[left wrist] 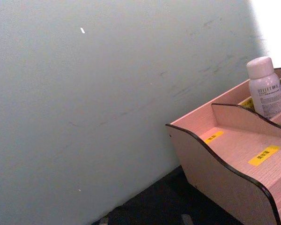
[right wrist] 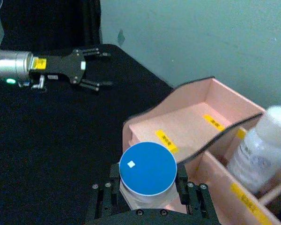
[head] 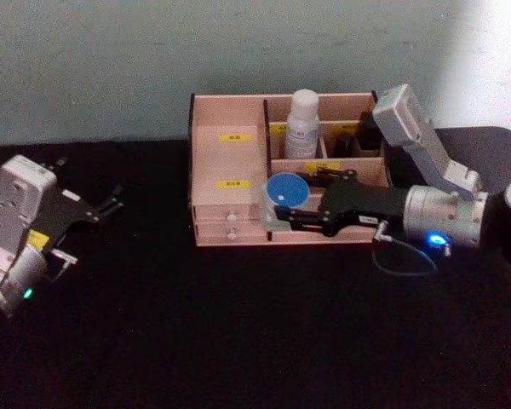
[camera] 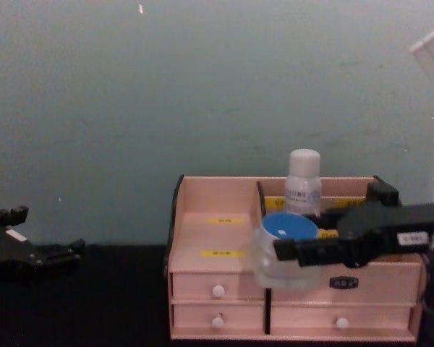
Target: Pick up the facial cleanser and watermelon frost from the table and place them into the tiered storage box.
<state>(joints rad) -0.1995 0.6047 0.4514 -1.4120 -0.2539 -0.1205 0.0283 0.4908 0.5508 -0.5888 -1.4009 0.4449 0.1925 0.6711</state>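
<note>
Placing step: right gripper (right wrist: 148,188) fingers clasp watermelon frost (right wrist: 147,168) at tiered storage box (head: 226,162) front; next, lower, release. Left gripper (head: 111,204) idle left of box, fingers wide.

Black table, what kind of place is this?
Probably a robot test bench: black table, plain greenish wall, the right gripper holding the watermelon frost at the tiered storage box, the left gripper parked left.

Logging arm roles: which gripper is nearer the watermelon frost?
Right. The right gripper is shut on the watermelon frost at the tiered storage box; the left gripper sits open, far to its left.
</note>
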